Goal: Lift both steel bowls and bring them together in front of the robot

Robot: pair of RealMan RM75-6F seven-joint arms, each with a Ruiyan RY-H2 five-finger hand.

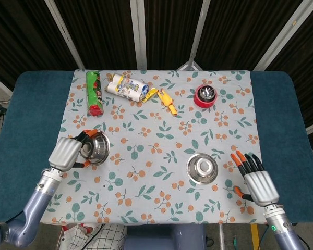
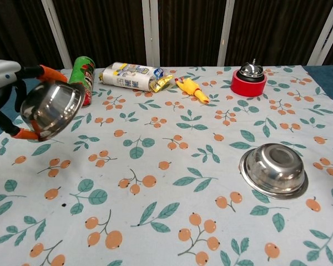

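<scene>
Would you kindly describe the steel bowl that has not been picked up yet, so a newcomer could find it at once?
Start at the floral tablecloth and go to its near right part, just inside the open right hand. There the steel bowl sits upside down on the cloth, untouched. Its twin is tilted and off the table, held by the left hand.

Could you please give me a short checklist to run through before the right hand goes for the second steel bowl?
1. Left hand grips the tilted round steel bowl: ok.
2. That bowl is clear of the floral tablecloth: ok, it is off the cloth in the chest view.
3. Right hand holds nothing, fingers apart: ok.
4. Second steel bowl, upside down on the cloth, is gripped: not ok, the right hand is beside it, apart.
5. Nothing lies between that bowl and the right hand: ok.
6. Bowls together in front: not ok.
</scene>
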